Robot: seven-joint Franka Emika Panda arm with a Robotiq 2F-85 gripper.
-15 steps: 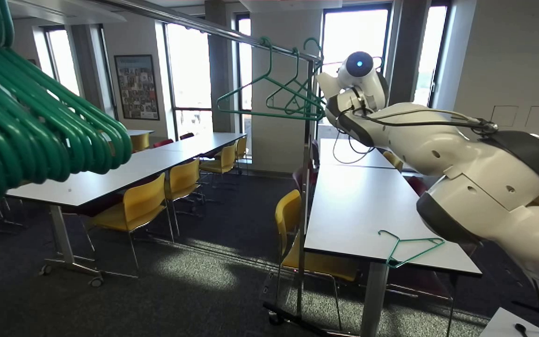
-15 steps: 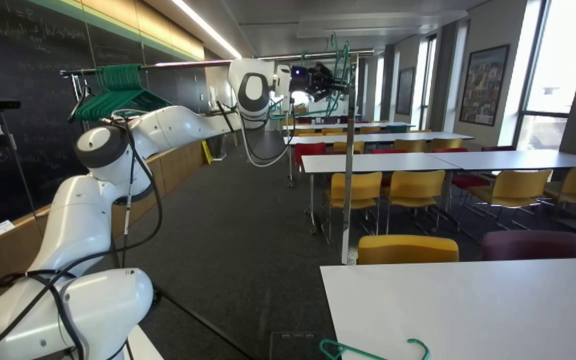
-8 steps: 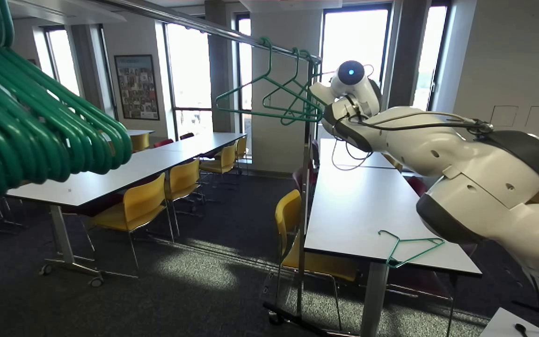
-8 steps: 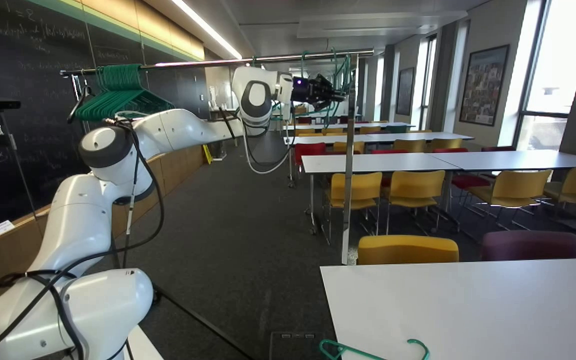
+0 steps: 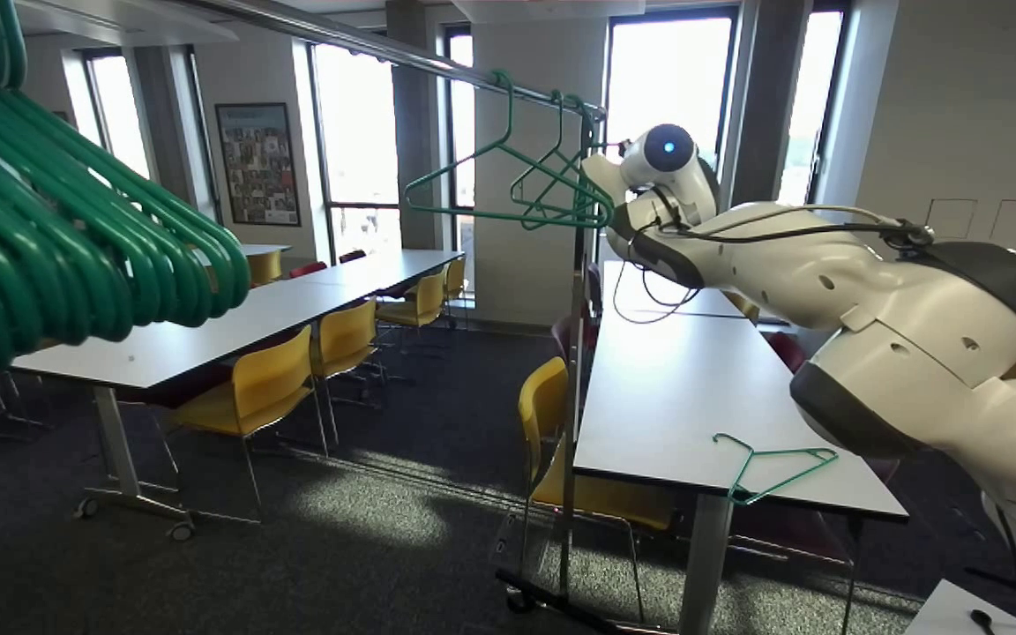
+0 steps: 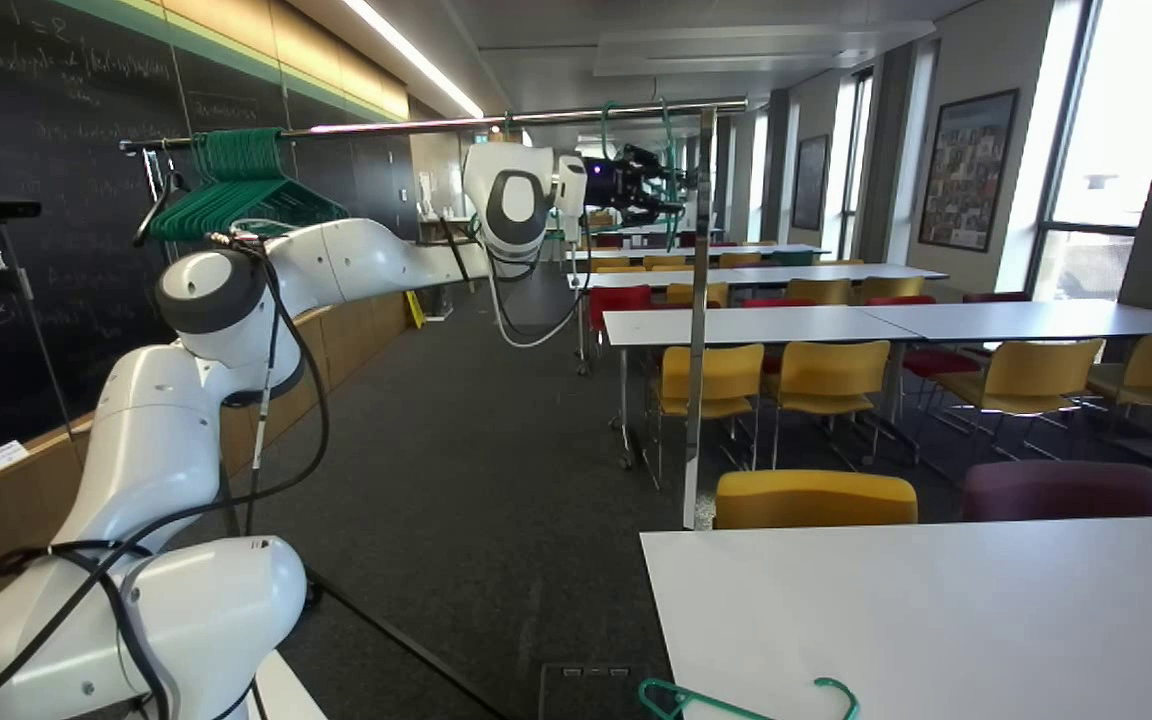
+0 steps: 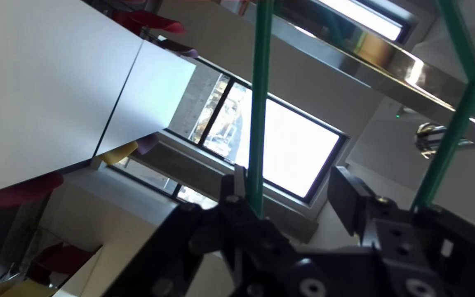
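Note:
My gripper (image 7: 289, 177) is open, its fingers wide apart in the wrist view. A thin green hanger bar (image 7: 258, 123) runs between the fingers, close against the left finger; whether it touches is unclear. Another green hanger part (image 7: 443, 152) passes behind the right finger. In an exterior view, the black gripper (image 6: 678, 187) is beside a green hanger (image 6: 668, 135) near the end of the metal rail (image 6: 396, 127). Several green hangers hang at that rail end, the nearest hanger (image 5: 464, 212) clearest in an exterior view; the arm hides the fingers there.
The rack's upright post (image 6: 698, 350) stands close to the gripper. A bunch of green hangers (image 5: 76, 238) hangs at the rail's far end. One green hanger (image 5: 790, 452) lies on a white table (image 5: 667, 388). Yellow chairs (image 5: 548, 406) stand by the tables.
The gripper and hanger have moved down; the hook, above the rail a second ago, now rests at rail height. The gripper's fingers have spread apart.

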